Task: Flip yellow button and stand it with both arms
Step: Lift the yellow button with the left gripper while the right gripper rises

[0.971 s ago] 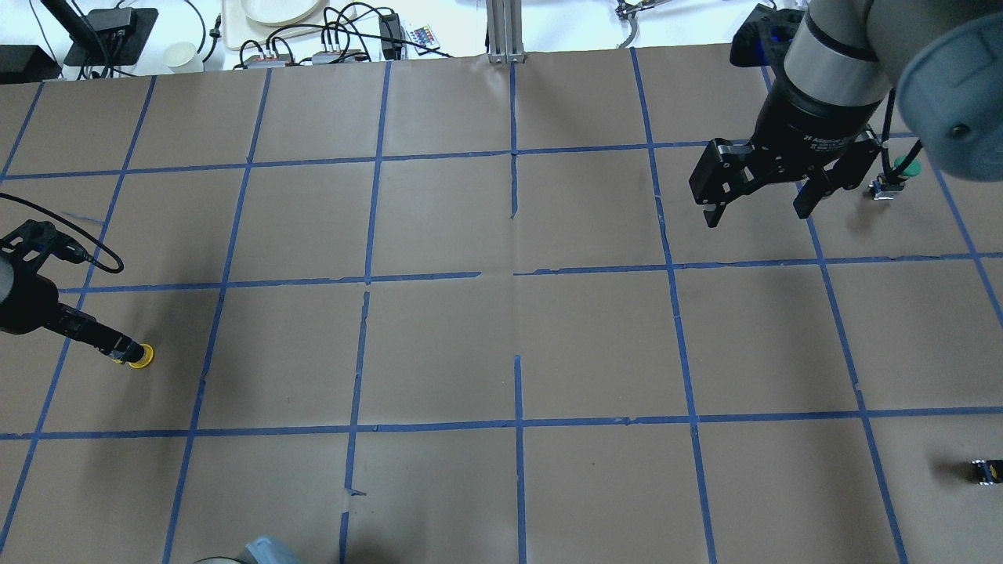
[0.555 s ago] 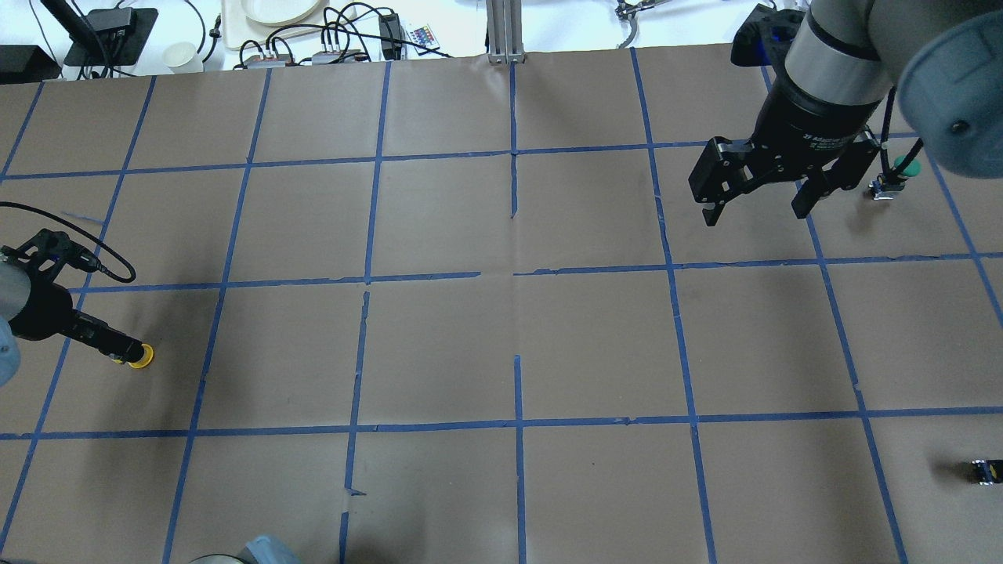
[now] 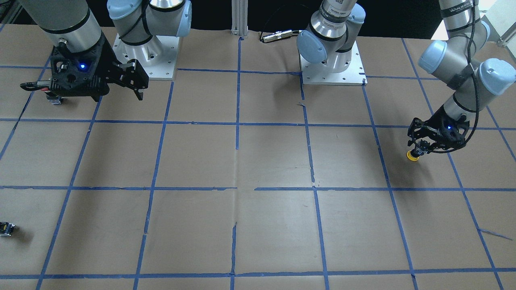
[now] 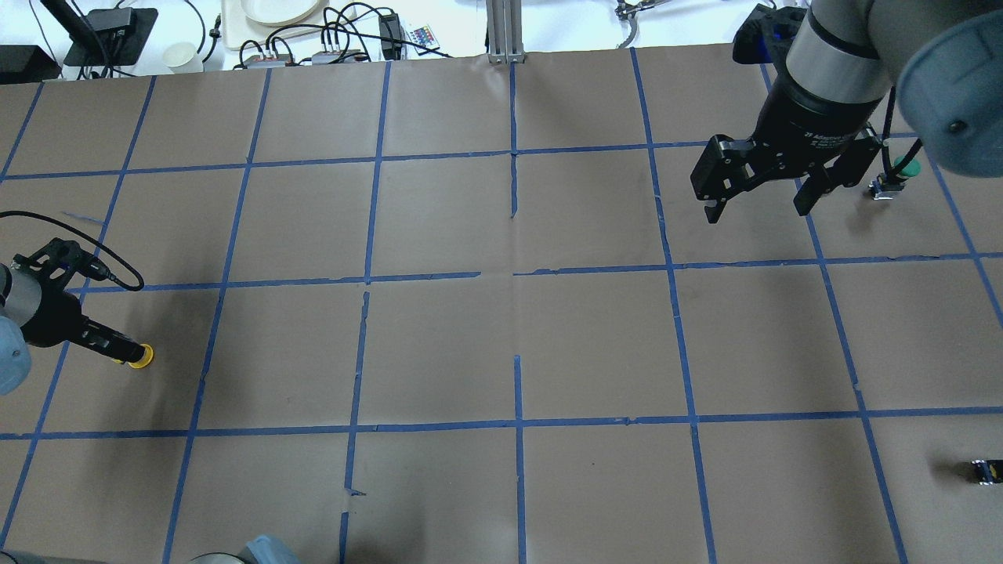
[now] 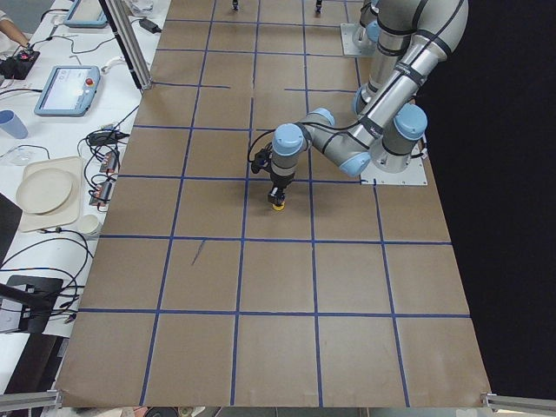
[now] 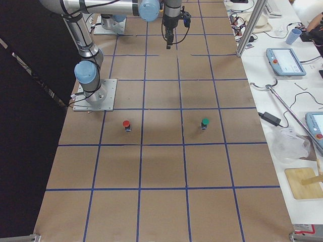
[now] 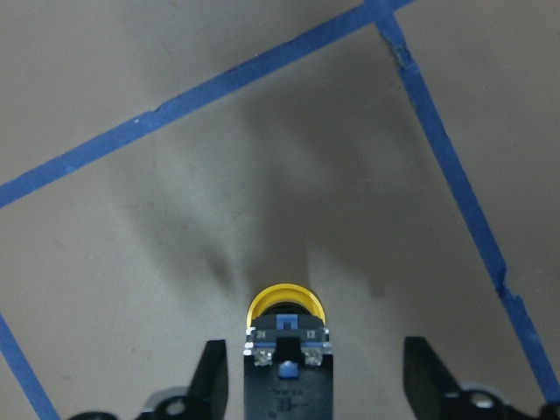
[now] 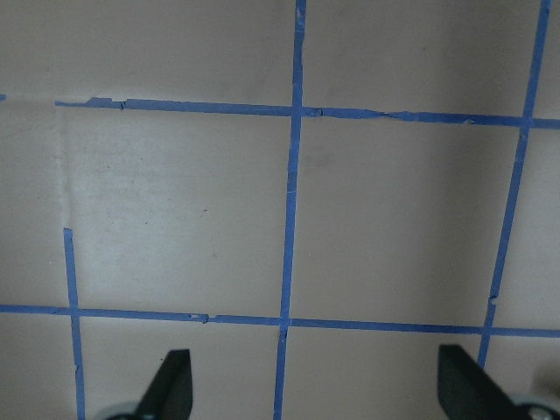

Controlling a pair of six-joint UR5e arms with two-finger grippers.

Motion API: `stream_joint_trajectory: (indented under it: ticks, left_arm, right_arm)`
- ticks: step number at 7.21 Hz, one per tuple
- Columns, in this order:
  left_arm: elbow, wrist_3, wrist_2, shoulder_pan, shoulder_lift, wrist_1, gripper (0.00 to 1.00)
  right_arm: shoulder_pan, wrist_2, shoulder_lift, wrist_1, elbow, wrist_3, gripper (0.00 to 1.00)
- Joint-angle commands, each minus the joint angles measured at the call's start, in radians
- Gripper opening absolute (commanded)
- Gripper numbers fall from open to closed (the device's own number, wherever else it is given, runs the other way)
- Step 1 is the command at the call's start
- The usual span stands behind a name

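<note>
Yellow button [image 7: 286, 346] rests cap-down, black body uppermost.

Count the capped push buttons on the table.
3. The yellow button sits inside the open left gripper; the green button and the red button stand apart on the robot's right. More may be hidden.

A green-capped button [image 6: 204, 122] and a red-capped button [image 6: 126, 124] stood upright in the same row of squares on the brown-papered table [image 4: 439, 345], 1 square between them. A tiny dark part [image 4: 984, 471] lay near the table's edge.
</note>
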Motion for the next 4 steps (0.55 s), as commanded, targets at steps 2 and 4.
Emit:
stream_joint_trajectory:
  ticks: [2,4]
  left_arm:
    - [0.011,-0.003,0.002,0.0,-0.002,0.03,0.13]
    - [0.032,-0.013,-0.034,-0.008,0.078,-0.081,0.12]
  right_arm:
    - [0.0,-0.001,0.0,0.0,0.001,0.03,1.0]
    - [0.0,0.008,0.026,0.002,0.0,0.038,1.0]
